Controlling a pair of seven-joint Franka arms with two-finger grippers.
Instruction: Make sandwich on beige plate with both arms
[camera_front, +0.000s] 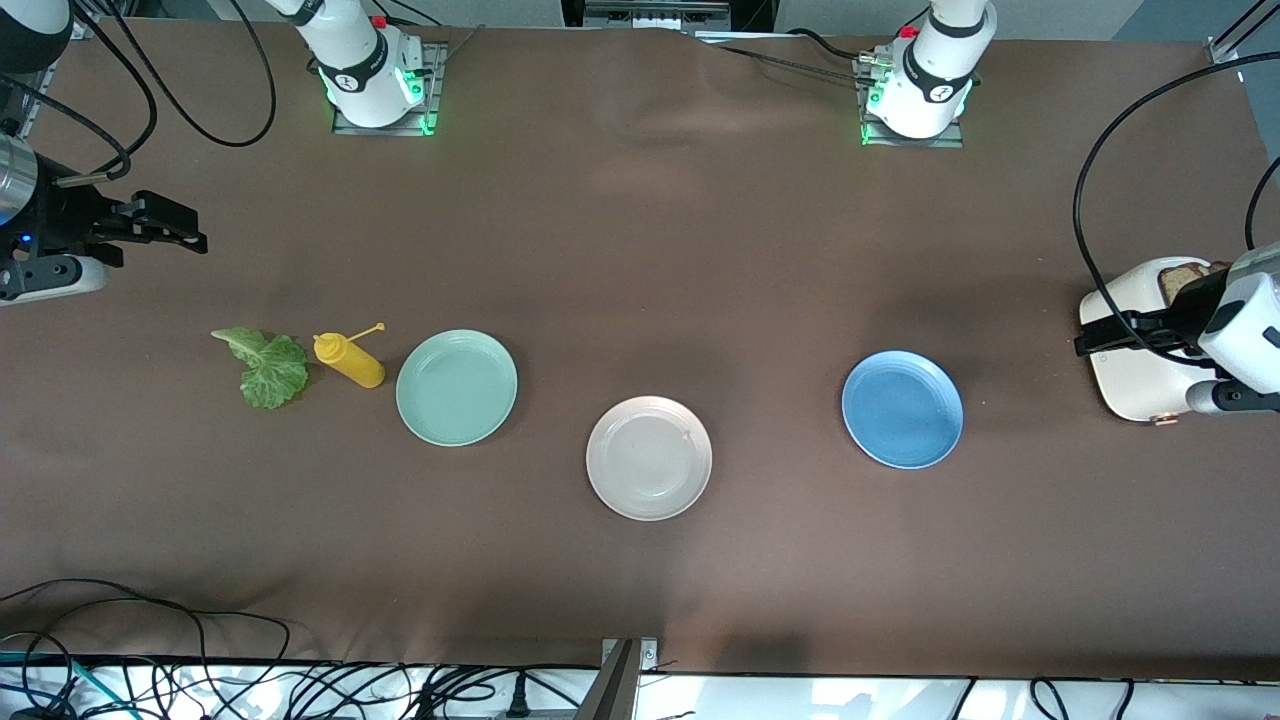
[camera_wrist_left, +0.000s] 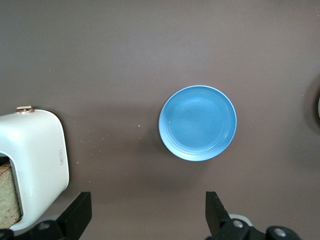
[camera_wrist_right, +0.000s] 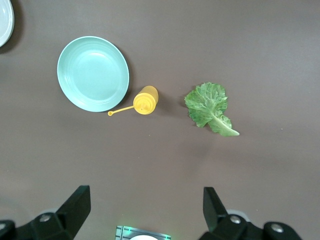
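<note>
The beige plate (camera_front: 648, 458) lies bare near the middle of the table, nearer to the front camera than the other two plates. A crinkled green lettuce leaf (camera_front: 268, 368) (camera_wrist_right: 207, 107) lies flat toward the right arm's end. A brown bread slice (camera_front: 1185, 280) (camera_wrist_left: 7, 197) stands in a white toaster (camera_front: 1135, 385) (camera_wrist_left: 37, 160) at the left arm's end. My left gripper (camera_front: 1090, 336) (camera_wrist_left: 148, 210) hangs open over the toaster's edge and holds nothing. My right gripper (camera_front: 192, 228) (camera_wrist_right: 146, 207) is open in the air over bare cloth, away from the lettuce.
A mint green plate (camera_front: 457, 387) (camera_wrist_right: 93, 73) and a blue plate (camera_front: 902, 408) (camera_wrist_left: 197, 122) flank the beige one. A yellow squeeze bottle (camera_front: 350, 360) (camera_wrist_right: 145, 100) stands upright between the lettuce and the mint plate. Cables (camera_front: 150, 660) run along the table's front edge.
</note>
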